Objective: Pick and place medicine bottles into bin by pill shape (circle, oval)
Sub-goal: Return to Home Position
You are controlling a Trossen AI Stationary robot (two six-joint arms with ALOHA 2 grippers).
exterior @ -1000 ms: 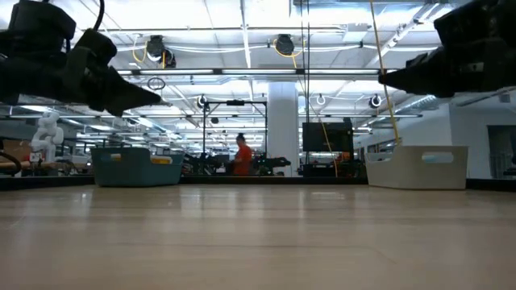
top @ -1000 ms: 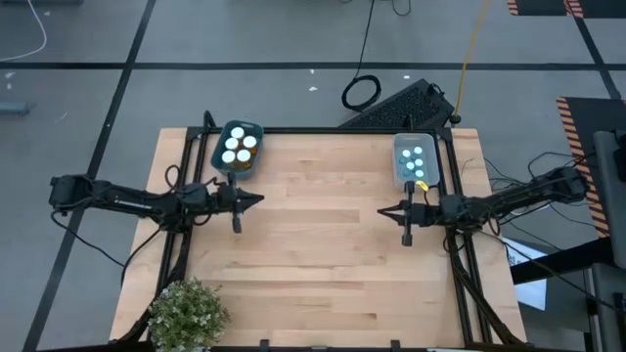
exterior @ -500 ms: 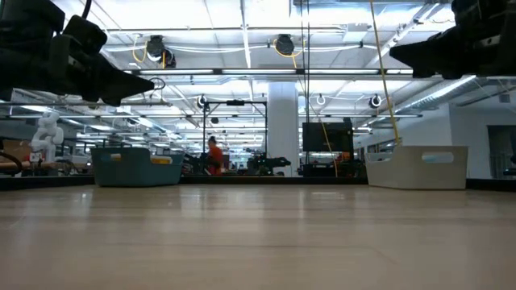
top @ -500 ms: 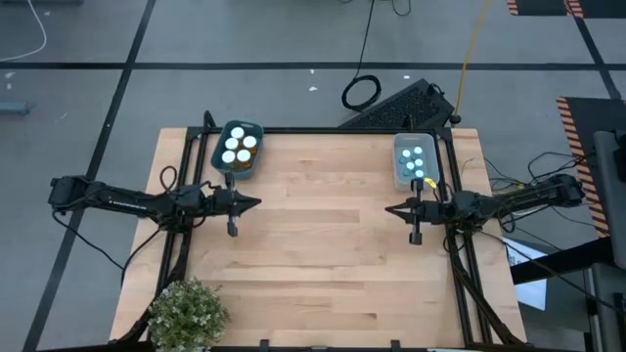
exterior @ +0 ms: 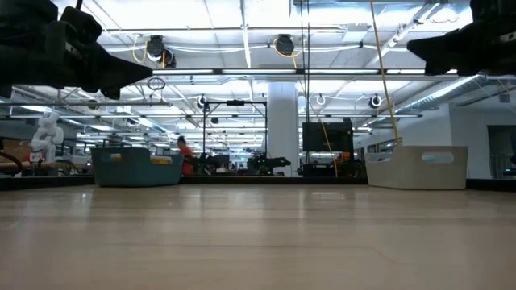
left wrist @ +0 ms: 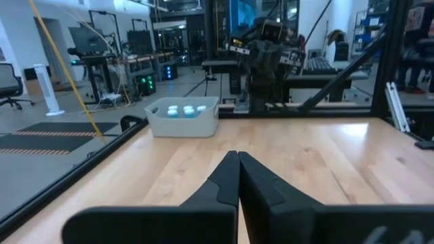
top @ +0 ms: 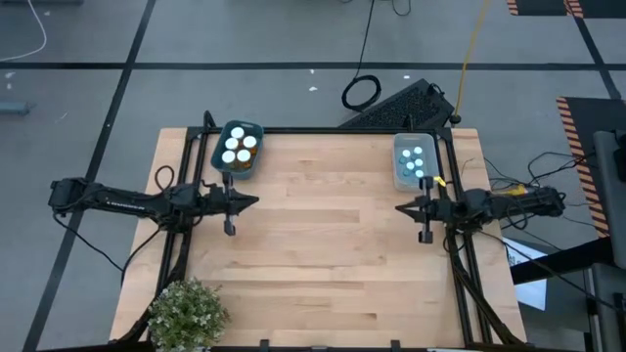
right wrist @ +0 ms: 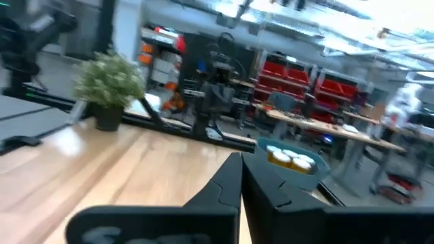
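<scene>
Wooden bench (top: 313,235) is lying bare across its middle, no loose bottles showing on it in any view. Near edge: potted plant (top: 186,315) sitting at the left front corner.

Mid-bench: left end effector (top: 245,202) is hanging above the left side, fingers pressed together, nothing between them, as the left wrist view confirms. Right end effector (top: 409,206) is hanging above the right side near the frame, fingers likewise together and empty.

Far edge: teal bin (top: 238,149) is sitting at the left back, holding white-capped medicine bottles (top: 238,147), some with orange bodies. White bin (top: 415,160) is sitting at the right back, holding more white-capped bottles (top: 415,159) with pale bodies. Pill shapes are too small to tell.

Beyond the bench, in the low view, a person in orange (exterior: 185,153) is walking far back in the room.

Judgement: sorting is looking finished, every visible bottle already binned, nothing left to pick; both arms seem to be idling clear of the bins.
</scene>
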